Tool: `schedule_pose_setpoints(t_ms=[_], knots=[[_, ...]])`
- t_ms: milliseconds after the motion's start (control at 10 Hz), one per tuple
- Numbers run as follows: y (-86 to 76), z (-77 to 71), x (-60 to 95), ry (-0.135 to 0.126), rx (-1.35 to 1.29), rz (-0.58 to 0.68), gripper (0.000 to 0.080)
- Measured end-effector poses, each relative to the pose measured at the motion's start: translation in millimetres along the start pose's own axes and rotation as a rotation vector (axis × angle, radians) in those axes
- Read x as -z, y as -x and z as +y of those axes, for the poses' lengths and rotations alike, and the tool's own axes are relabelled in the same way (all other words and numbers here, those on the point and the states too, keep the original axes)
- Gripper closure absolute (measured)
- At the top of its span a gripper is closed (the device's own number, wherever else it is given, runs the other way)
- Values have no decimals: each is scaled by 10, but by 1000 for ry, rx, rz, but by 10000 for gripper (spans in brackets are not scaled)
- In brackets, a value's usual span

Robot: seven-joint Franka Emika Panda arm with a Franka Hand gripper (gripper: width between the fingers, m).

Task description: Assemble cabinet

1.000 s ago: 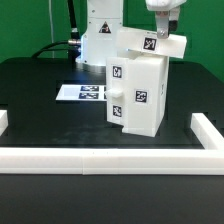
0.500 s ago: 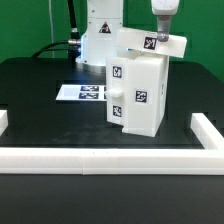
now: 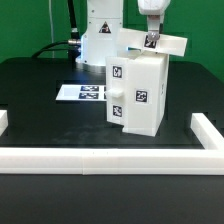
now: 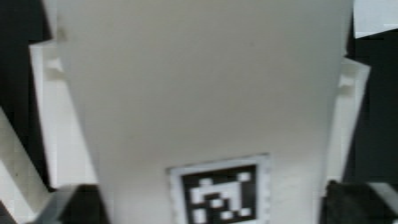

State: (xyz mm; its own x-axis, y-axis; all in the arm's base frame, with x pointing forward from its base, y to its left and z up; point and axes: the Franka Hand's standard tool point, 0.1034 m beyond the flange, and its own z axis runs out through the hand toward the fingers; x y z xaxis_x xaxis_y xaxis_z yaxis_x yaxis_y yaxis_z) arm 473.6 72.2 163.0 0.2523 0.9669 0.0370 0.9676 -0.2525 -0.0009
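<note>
Gripper directly over the tilted top panel on the cabinet

Exterior view: cabinet stands upright mid-table, just beside the marker board; the panel lies askew on its top, long axis running toward the exterior view's right, straight beneath the wrist. Wrist view: the panel fills the frame lengthwise, dark fingertips flanking its long edges, jaws apart; contact cannot be told

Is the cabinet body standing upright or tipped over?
Upright. In the exterior view the cabinet stands tall on the black table, walls vertical; a flat white panel lies askew across its top.
</note>
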Motion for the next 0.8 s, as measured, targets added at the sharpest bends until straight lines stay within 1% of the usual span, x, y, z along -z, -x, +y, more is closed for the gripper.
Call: schedule_pose_setpoints(t_ms=[600, 800], knots=[[1, 5, 2, 2, -37, 1, 248], [2, 5, 1, 2, -136, 1, 246]])
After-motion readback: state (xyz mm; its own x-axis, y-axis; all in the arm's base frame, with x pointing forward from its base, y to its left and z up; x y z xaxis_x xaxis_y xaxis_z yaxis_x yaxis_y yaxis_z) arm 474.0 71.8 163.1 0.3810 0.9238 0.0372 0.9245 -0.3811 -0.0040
